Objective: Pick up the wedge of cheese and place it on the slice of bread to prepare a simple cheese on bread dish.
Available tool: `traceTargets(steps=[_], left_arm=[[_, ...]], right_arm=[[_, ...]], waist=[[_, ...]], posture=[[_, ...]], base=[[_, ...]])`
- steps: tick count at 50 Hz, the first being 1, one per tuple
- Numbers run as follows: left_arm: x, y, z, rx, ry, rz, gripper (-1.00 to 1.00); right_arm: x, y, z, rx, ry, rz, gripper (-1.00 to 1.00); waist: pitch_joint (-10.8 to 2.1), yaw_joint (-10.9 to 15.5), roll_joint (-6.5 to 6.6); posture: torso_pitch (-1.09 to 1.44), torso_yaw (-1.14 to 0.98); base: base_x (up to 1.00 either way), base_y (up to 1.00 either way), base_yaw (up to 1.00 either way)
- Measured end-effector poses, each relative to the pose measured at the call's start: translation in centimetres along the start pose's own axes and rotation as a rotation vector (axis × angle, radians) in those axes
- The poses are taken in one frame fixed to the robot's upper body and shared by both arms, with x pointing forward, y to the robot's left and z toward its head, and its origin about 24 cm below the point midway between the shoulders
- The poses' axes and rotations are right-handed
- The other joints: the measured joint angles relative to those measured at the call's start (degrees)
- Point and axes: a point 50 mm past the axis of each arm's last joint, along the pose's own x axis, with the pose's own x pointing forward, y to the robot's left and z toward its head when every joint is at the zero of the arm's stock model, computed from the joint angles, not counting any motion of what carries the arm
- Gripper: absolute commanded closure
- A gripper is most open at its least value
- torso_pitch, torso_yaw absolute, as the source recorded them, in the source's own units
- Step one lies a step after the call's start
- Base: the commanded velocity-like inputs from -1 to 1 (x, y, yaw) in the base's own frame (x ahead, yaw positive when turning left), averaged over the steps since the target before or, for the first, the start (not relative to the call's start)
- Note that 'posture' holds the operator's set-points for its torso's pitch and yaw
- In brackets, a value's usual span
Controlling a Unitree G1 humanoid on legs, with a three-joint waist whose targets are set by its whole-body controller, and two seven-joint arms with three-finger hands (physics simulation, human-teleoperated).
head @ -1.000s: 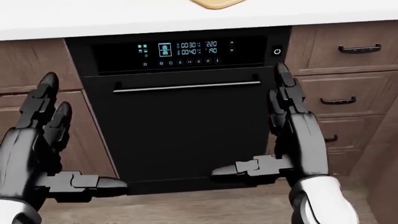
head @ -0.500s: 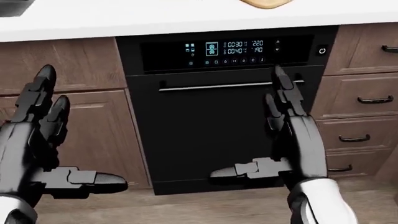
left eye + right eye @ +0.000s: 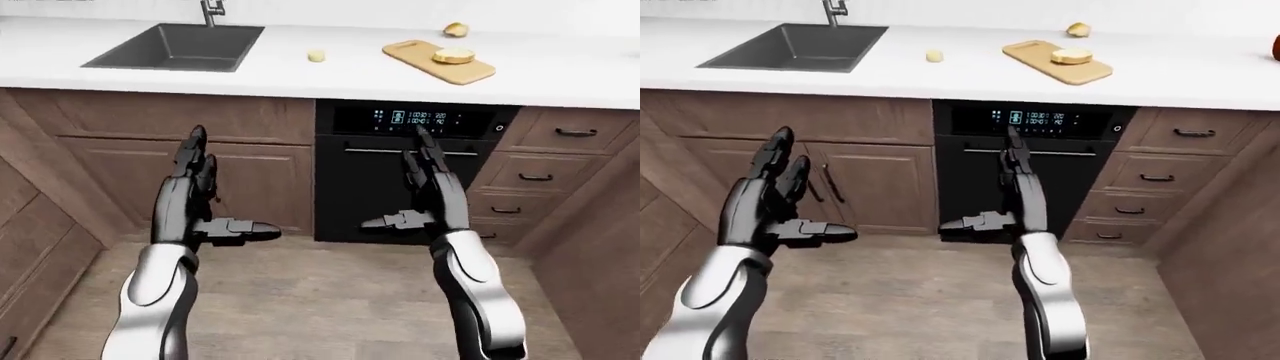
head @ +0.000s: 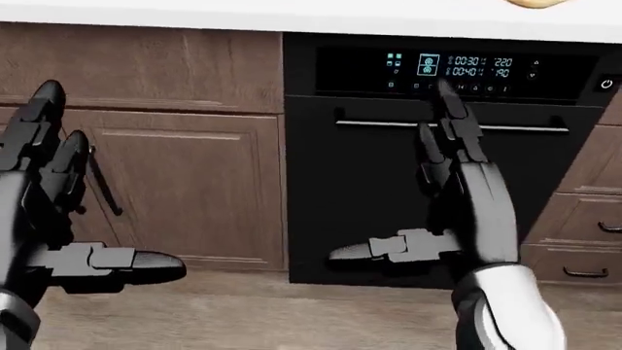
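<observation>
I held both hands released and empty, left hand (image 3: 195,199) and right hand (image 3: 430,196) raised palms inward, fingers upright, thumbs level; cheese wedge (image 3: 316,55) and bread slice (image 3: 453,55) lay on the counter (image 3: 300,71) well above them.

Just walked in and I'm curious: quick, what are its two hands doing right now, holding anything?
Left hand: open, fingers spread, holding nothing.
Right hand: open, fingers spread, holding nothing.
</observation>
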Motion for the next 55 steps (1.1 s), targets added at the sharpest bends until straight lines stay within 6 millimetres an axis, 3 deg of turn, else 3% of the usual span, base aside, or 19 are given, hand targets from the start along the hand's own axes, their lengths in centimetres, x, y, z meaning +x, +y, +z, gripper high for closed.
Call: traceTargets(steps=[4, 7, 9, 12, 16, 20, 23, 24, 26, 28, 34, 38, 39, 40, 41, 43, 49, 54, 55], left_arm=[[0.3, -0.1, 0.7, 0.008, -0.003, -0.007, -1.00], [0.6, -0.2, 2.3, 0.019, -0.048, -0.016, -1.00], [0.7, -0.7, 3.4, 0.010, -0.064, -0.043, -1.00], [0.9, -1.1, 4.8, 0.020, -0.080, -0.076, -1.00], [1.0, -1.1, 5.8, 0.025, -0.098, -0.083, -1.00], [0.7, -0.3, 6.2, 0.026, -0.100, -0.066, -1.00], [0.5, 0.4, 6.5, 0.026, -0.101, -0.039, -1.00], [0.4, 0.8, 6.5, 0.026, -0.095, -0.024, -1.00], [0.4, 1.3, 6.2, 0.023, -0.068, 0.003, -1.00], [0.3, 1.5, 6.3, 0.026, -0.064, 0.012, -1.00], [-0.1, 1.2, 7.4, 0.032, -0.120, -0.005, -1.00], [0.0, 1.2, 7.4, 0.032, -0.114, -0.004, -1.00], [0.0, 1.1, 7.4, 0.029, -0.115, -0.008, -1.00], [0.1, 0.9, 7.1, 0.024, -0.104, -0.019, -1.00], [0.1, 0.7, 6.9, 0.022, -0.089, -0.032, -1.00], [0.1, 0.5, 6.6, 0.020, -0.069, -0.054, -1.00], [-0.2, 1.1, 6.8, 0.018, -0.103, -0.027, -1.00], [-0.3, 1.1, 6.8, 0.018, -0.113, -0.022, -1.00], [-0.3, 1.3, 6.6, 0.016, -0.102, -0.014, -1.00]], right_arm=[[0.1, -0.2, 1.1, -0.007, -0.027, -0.010, -1.00], [0.5, 0.0, 3.2, -0.021, -0.086, 0.003, -1.00], [0.8, -0.3, 4.4, -0.035, -0.112, -0.006, -1.00], [1.5, -0.3, 5.9, -0.051, -0.119, -0.012, -1.00], [1.8, 0.8, 7.9, -0.058, -0.167, 0.030, -1.00], [2.3, 1.2, 7.5, -0.072, -0.140, 0.064, -1.00], [2.9, 1.4, 7.6, -0.080, -0.116, 0.074, -1.00], [3.1, 1.7, 7.5, -0.077, -0.105, 0.085, -1.00], [3.3, 2.3, 7.0, -0.083, -0.077, 0.114, -1.00], [3.3, 2.7, 7.0, -0.092, -0.071, 0.138, -1.00], [3.3, 2.9, 9.2, -0.117, -0.150, 0.149, -1.00], [3.2, 3.0, 9.2, -0.119, -0.152, 0.158, -1.00], [3.3, 2.9, 9.1, -0.121, -0.147, 0.155, -1.00], [3.3, 2.7, 8.8, -0.121, -0.135, 0.145, -1.00], [3.4, 2.4, 8.5, -0.121, -0.115, 0.133, -1.00], [3.6, 1.9, 8.1, -0.125, -0.081, 0.110, -1.00], [3.3, 2.8, 9.8, -0.142, -0.153, 0.144, -1.00], [3.3, 3.1, 10.1, -0.142, -0.164, 0.159, -1.00], [3.3, 3.3, 9.8, -0.139, -0.151, 0.167, -1.00]], waist=[[-0.08, -0.4, -1.15], [-0.40, -0.7, -3.50], [0.17, -1.2, -2.21], [-0.58, -0.9, -2.67], [-0.30, -1.1, -0.98], [-0.21, -2.0, 1.31], [-0.25, -2.1, 3.78], [0.36, -1.7, 3.09], [1.34, -1.2, 3.59], [0.88, -0.9, 3.89], [0.03, -0.2, 1.18], [-0.47, 0.5, -1.86], [-0.43, 0.1, -2.20], [0.30, -0.5, -1.35], [1.00, -0.8, -1.43], [1.16, -1.4, -2.09], [0.32, -1.8, 0.29], [-0.25, -2.2, 4.05], [0.37, -1.7, 3.46]], posture=[[0.00, 0.00], [0.00, 0.00], [0.00, 0.00], [0.00, 0.00], [0.00, 0.00], [0.00, 0.00], [0.00, 0.00], [0.00, 0.00], [0.00, 0.00], [0.00, 0.00], [0.00, 0.00], [0.00, 0.00], [0.00, 0.00], [0.00, 0.00], [0.00, 0.00], [0.00, 0.00], [0.00, 0.00], [0.00, 0.00], [0.00, 0.00]], base=[[0.28, 0.00, 0.00], [0.28, 0.00, 0.00], [0.29, 0.00, 0.00], [0.29, 0.00, 0.00], [0.37, 0.00, 0.00], [0.38, 0.00, 0.00], [0.37, 0.00, 0.00], [0.38, 0.00, 0.00], [0.38, 0.00, 0.00], [0.38, 0.00, 0.00], [0.37, 0.00, 0.00], [0.38, 0.00, 0.00], [0.38, 0.00, 0.00], [0.37, 0.00, 0.00], [0.38, 0.00, 0.00], [0.38, 0.00, 0.00], [0.38, 0.00, 0.00], [0.35, 0.00, 0.00], [0.25, 0.00, 0.00]])
